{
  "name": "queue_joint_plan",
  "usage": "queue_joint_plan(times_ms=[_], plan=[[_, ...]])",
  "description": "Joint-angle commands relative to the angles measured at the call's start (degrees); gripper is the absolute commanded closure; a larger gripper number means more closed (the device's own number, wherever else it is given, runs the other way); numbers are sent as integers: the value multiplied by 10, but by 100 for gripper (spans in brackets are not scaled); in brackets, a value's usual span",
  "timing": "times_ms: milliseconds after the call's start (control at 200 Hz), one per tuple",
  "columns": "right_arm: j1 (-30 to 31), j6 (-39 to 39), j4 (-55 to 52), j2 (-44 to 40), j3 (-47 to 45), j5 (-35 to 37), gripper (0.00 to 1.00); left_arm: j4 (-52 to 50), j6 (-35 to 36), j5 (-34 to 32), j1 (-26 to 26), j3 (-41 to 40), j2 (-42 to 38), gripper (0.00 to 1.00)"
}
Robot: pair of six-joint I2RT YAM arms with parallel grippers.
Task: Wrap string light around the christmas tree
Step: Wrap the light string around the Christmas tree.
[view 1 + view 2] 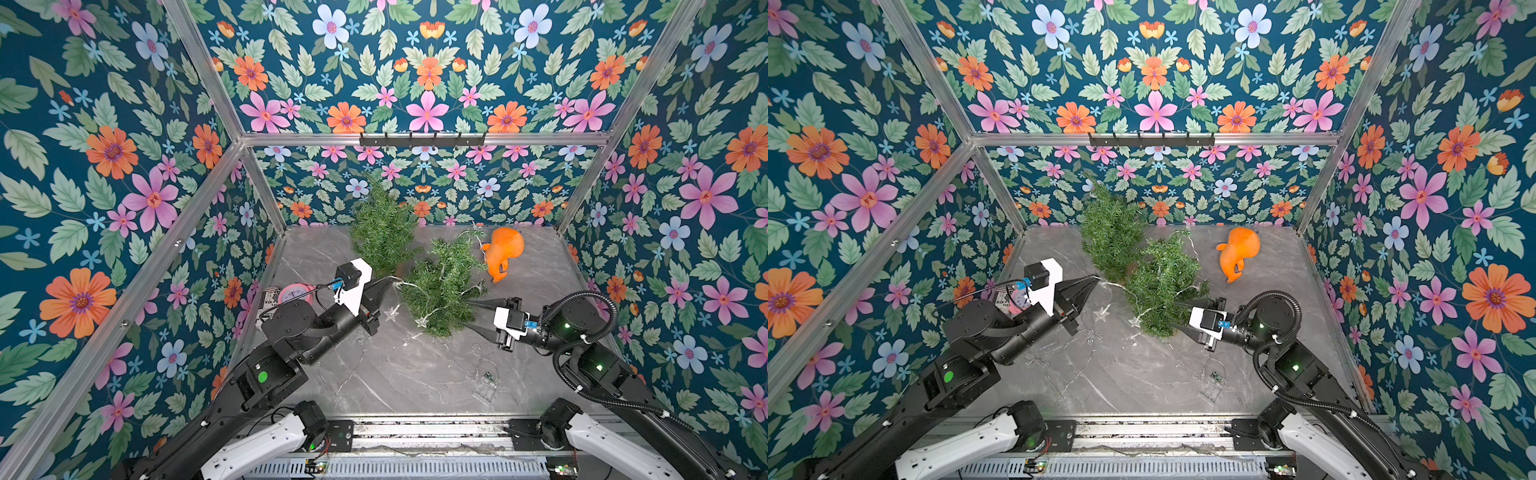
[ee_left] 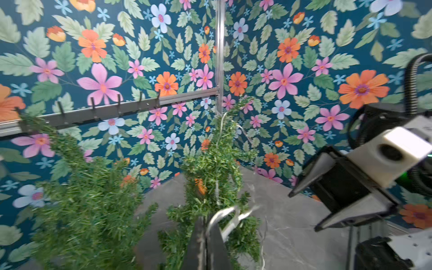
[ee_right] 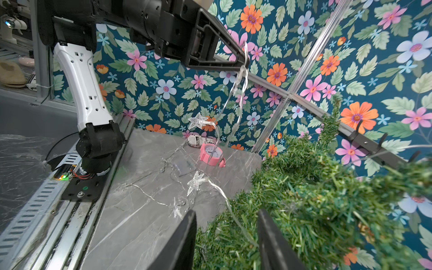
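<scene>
From above, an orange toy shows; left end effector pinches string light, right end effector gapes.

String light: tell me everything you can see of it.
The string light is a thin clear wire carrying translucent star-shaped lamps. The left gripper, shut, pinches one stretch above the table. From there the wire runs into the christmas tree nearer the arms and threads up through its branches. Slack wire and more stars lie on the table.

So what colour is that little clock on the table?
The clock is pink; clearest in the right wrist view.
</scene>
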Motion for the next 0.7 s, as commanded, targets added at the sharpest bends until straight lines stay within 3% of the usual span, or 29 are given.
queue_joint_plan(times_ms=[0,195,300,425,505,695], plan=[[0,4,38,-10,3,23,56,-40,59,-87,0,18,19,100],[0,3,46,-34,8,61,57,-52,97,-171,1,60,86,100],[1,-27,1,-53,6,97,55,-56,101,-168,1,89,113,100],[1,-169,-192,-74,40,126,54,-40,101,-157,1,91,111,100],[0,-214,-279,-84,67,159,54,-41,97,-161,1,89,104,100],[0,-306,-522,-97,111,109,52,-39,90,-147,1,73,91,100]])
